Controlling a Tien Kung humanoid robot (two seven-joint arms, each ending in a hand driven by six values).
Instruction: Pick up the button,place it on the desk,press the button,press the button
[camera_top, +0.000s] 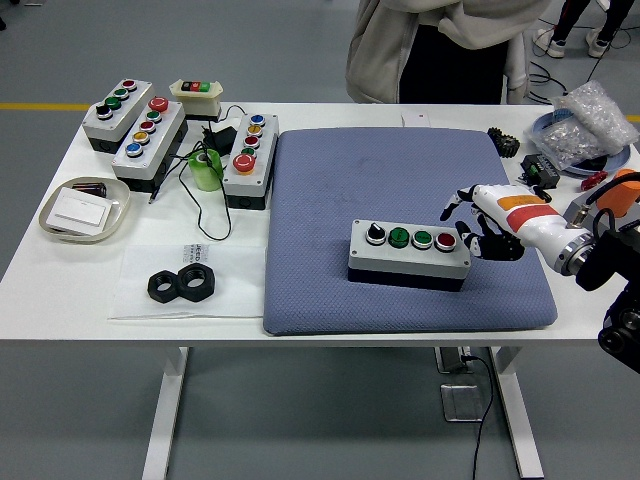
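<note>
A white worktop carries a blue-grey mat. Near the mat's middle sits the grey button box, with a black knob, two green buttons and a red button at its right end. The right robot hand is just beside that end, fingers curled in and holding nothing; whether it touches the box seems unclear.

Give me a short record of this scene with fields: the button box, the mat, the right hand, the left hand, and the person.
button box: grey box with a black knob, two green buttons and one red button, lying on the mat
mat: blue-grey pad on the white table
right hand: just right of the box's red-button end, fingers curled in, holding nothing
left hand: not in view
person: standing at the far side, hands not visible
</note>
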